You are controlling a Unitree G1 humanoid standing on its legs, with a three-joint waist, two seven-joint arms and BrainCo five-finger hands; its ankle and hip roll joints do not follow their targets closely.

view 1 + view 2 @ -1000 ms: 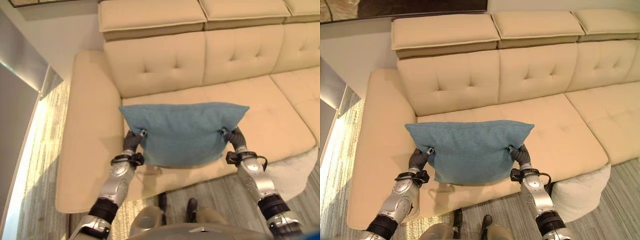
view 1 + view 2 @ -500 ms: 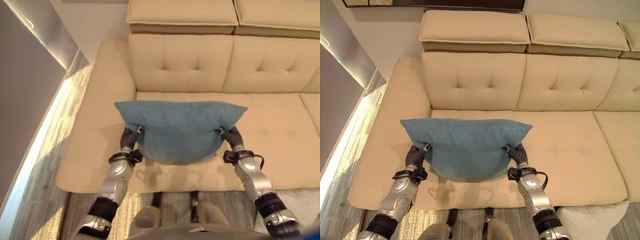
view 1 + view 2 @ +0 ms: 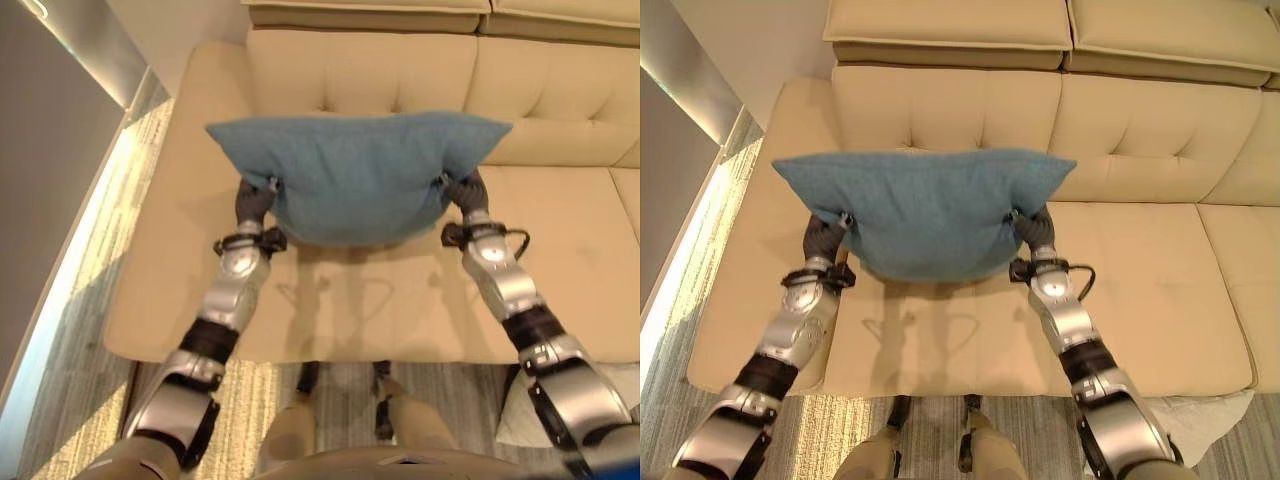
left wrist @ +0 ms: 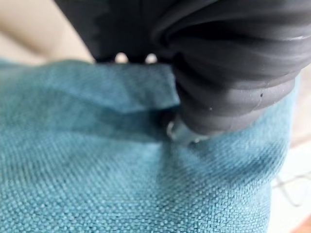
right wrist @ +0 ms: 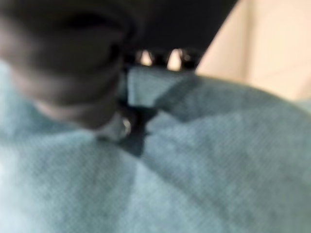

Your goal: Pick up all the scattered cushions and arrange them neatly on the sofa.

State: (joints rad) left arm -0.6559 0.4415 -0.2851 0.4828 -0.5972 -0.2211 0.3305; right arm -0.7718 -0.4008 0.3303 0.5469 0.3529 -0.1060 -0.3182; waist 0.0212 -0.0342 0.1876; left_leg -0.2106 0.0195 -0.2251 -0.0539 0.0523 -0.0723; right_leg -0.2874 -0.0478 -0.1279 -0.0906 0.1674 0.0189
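Observation:
A teal-blue cushion (image 3: pixel 355 175) hangs in the air over the beige sofa's seat (image 3: pixel 380 300), close to the tufted backrest (image 3: pixel 360 70). My left hand (image 3: pixel 255 200) pinches its left side and my right hand (image 3: pixel 462 190) pinches its right side, thumbs pressed into the cloth. In the left wrist view the teal cloth (image 4: pixel 97 160) bunches under my left hand's thumb (image 4: pixel 182 131). The right wrist view shows the same cloth (image 5: pixel 204 160) folded under my right hand's thumb (image 5: pixel 114 127).
The sofa's wide left armrest (image 3: pixel 170 220) runs beside the cushion. A second seat section (image 3: pixel 1160 290) lies to the right. A white cushion (image 3: pixel 1215 425) lies on the grey striped floor (image 3: pixel 70 300) at the lower right.
Both hands have lifted the cushion higher and carried it toward the backrest. The camera has also shifted closer over the seat.

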